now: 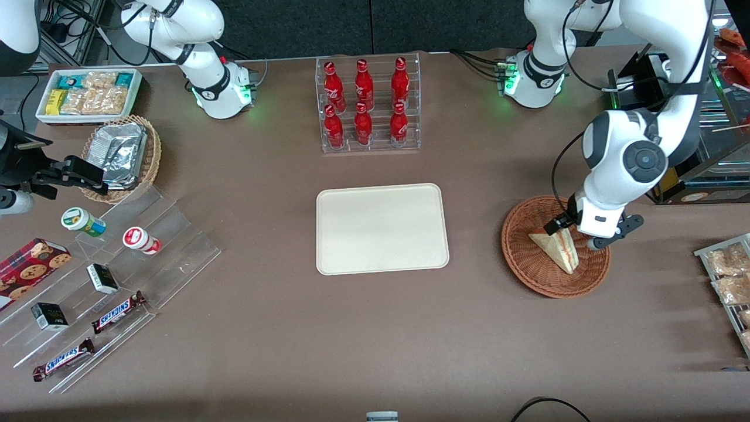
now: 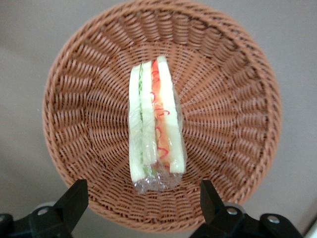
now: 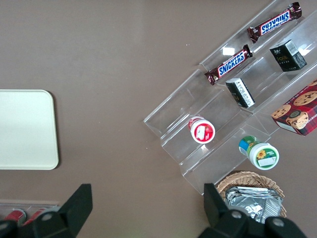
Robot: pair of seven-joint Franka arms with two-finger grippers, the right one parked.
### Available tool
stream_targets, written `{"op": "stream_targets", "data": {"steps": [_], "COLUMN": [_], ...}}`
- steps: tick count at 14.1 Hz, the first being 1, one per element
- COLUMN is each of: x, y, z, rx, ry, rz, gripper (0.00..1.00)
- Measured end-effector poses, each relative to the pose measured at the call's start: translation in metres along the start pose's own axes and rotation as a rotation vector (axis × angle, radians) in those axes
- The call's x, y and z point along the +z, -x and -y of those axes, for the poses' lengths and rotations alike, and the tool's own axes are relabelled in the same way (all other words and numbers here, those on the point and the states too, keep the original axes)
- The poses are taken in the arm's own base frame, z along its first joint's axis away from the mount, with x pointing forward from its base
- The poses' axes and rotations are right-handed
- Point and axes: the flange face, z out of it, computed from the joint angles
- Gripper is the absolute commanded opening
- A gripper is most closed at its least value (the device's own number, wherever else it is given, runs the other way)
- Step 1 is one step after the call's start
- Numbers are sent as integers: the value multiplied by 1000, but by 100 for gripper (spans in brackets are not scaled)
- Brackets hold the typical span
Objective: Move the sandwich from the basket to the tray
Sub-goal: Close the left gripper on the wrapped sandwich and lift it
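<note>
The sandwich (image 1: 559, 251), a pale bread wedge with red, orange and green filling in clear wrap, lies in the round reddish-brown wicker basket (image 1: 521, 258) toward the working arm's end of the table. In the left wrist view the sandwich (image 2: 156, 124) lies in the basket's (image 2: 79, 104) middle. My left gripper (image 1: 586, 231) hovers above the basket, over the sandwich's end farther from the front camera. Its fingers (image 2: 74, 201) are spread wide and hold nothing; the gripper (image 2: 143, 203) is open. The cream tray (image 1: 381, 228) lies bare at the table's middle.
A clear rack of red bottles (image 1: 366, 105) stands farther from the front camera than the tray. A metal rack of snack bags (image 1: 726, 281) lies beside the basket at the table's edge. A clear tiered stand (image 1: 105, 281) with snacks lies toward the parked arm's end.
</note>
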Motion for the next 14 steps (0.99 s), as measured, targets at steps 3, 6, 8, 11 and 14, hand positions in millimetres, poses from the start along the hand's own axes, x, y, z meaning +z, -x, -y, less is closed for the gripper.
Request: {"op": "stream_targets", "data": {"steps": [3, 6, 8, 11, 14], "x": [18, 34, 46, 50, 41], "y": [0, -2, -2, -2, -9], "z": [-5, -7, -8, -7, -10], "rx": [-16, -33, -33, -35, -39], "ry": [-1, -4, -12, -17, -20], "rz": [-4, -6, 1, 6, 7], "gripper": [100, 98, 43, 0, 0]}}
